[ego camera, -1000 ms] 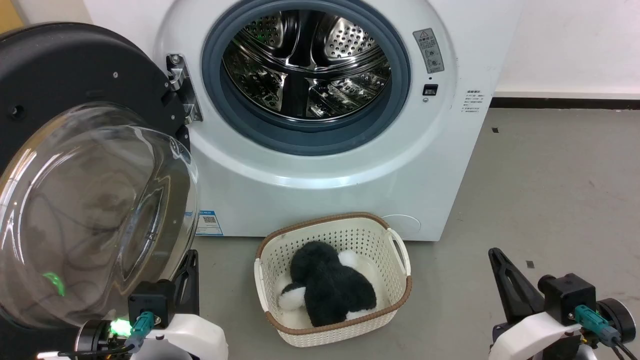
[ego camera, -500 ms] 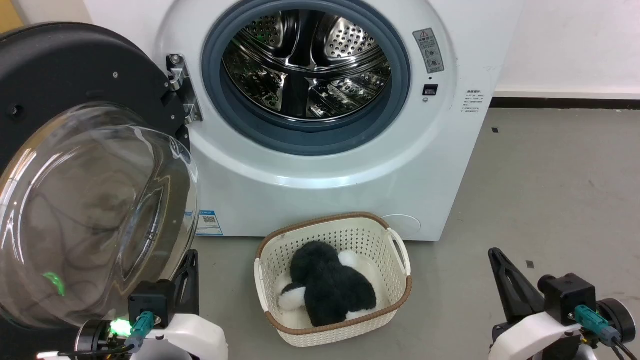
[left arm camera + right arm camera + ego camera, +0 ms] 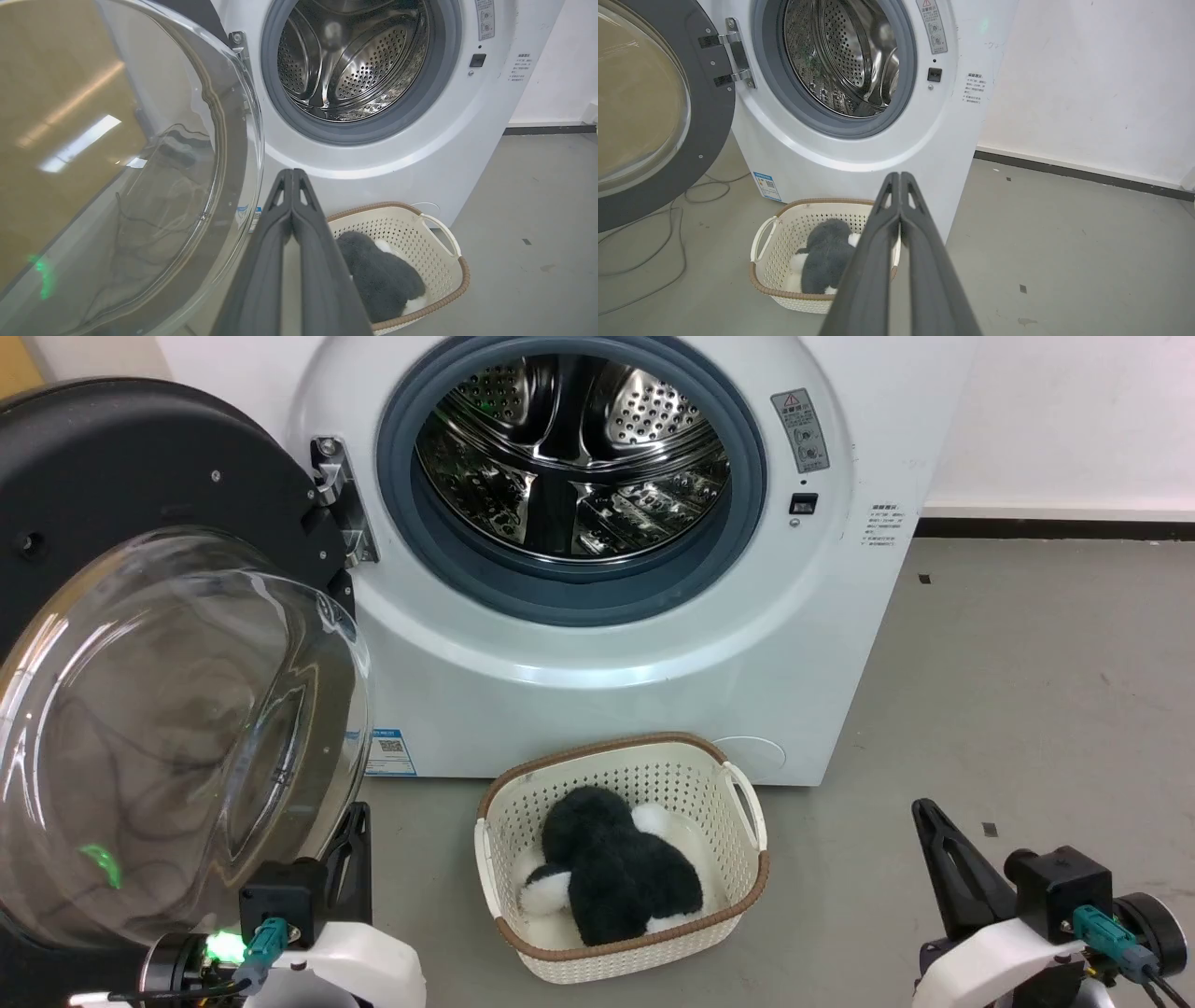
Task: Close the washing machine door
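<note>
Jaws press together on left gripper (image 3: 292, 175) and right gripper (image 3: 900, 177). The washing machine door (image 3: 159, 663) hangs open at nine o'clock; grey floor (image 3: 1027, 691) lies at three o'clock.

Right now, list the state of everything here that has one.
washing machine door: wide open on its hinge.
drum: looks empty.
laundry basket: holding a black-and-white plush toy.
left gripper: shut, empty.
right gripper: shut, empty.

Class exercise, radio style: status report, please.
Left gripper and right gripper shut, empty. Washing machine door wide open. Laundry basket on floor before washing machine; likely below the door's swing.
</note>
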Available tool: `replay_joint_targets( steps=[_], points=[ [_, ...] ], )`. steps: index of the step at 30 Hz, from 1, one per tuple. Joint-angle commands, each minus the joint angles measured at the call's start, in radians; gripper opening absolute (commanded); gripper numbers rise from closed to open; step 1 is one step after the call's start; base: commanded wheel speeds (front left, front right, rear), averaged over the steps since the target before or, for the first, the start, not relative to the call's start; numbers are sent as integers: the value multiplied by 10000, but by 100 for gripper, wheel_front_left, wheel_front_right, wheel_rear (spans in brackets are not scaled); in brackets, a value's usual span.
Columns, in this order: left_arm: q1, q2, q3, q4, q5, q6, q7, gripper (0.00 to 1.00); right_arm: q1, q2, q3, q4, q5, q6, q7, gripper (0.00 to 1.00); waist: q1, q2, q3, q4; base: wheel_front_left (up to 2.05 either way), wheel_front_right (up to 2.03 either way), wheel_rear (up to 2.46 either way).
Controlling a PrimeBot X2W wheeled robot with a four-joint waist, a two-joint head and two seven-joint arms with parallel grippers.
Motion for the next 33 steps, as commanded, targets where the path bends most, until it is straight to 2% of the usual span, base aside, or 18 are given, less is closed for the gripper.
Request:
replay_joint_targets(
  steps=[1,2,3,20,33],
  points=[
    [-151,-1,11,-37,28,-43,3,0,-122,53,1,-45,-78,6,7,0,0,0,0,0,0,0,0],
    [-151,-1,11,-37,28,-43,3,0,-122,53,1,-45,-78,6,7,0,0,0,0,0,0,0,0],
    [0,0,2,0,0,0,-1,100,0,0,-1,0,1,0,-1,100,0,0,0,0,0,0,0],
    [40,0,-112,107,-72,97,-262,100,62,5,-96,-13,52,1,-261,100,0,0,-28,61,0,0,0],
    [156,14,-197,129,-121,205,-533,100,173,11,-46,-82,82,1,-532,100,0,0,-126,447,0,0,0]
  ],
)
